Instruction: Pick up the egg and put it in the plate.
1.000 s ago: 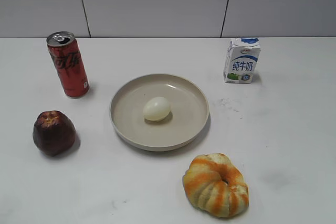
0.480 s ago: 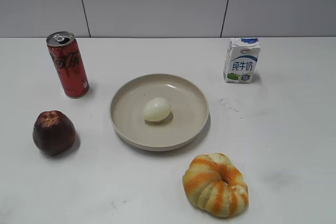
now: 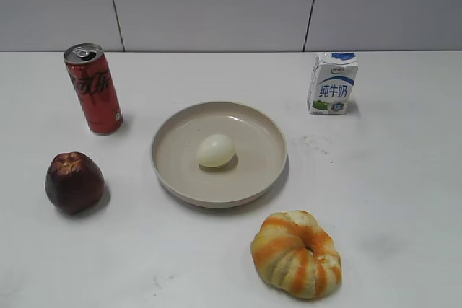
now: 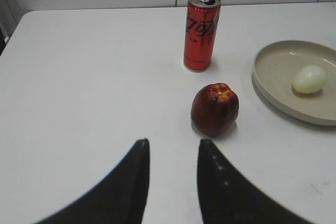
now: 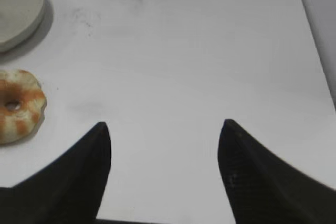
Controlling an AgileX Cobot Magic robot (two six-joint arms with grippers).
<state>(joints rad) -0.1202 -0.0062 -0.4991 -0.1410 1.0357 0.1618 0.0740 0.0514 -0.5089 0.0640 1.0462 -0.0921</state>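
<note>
The pale egg [image 3: 216,150] lies inside the round beige plate [image 3: 263,174] at the middle of the table. It also shows in the left wrist view [image 4: 310,79], in the plate [image 4: 273,85] at the right edge. My left gripper [image 4: 172,142] is open and empty, above bare table in front of the apple. My right gripper [image 5: 164,125] is open and empty above bare table right of the plate [image 5: 31,11]. Neither gripper shows in the exterior view.
A red cola can [image 3: 94,89] stands at back left, a dark red apple [image 3: 73,182] at left, a milk carton [image 3: 333,83] at back right, an orange-striped bread ring [image 3: 297,253] at front right. The table's right edge [image 5: 315,40] shows in the right wrist view.
</note>
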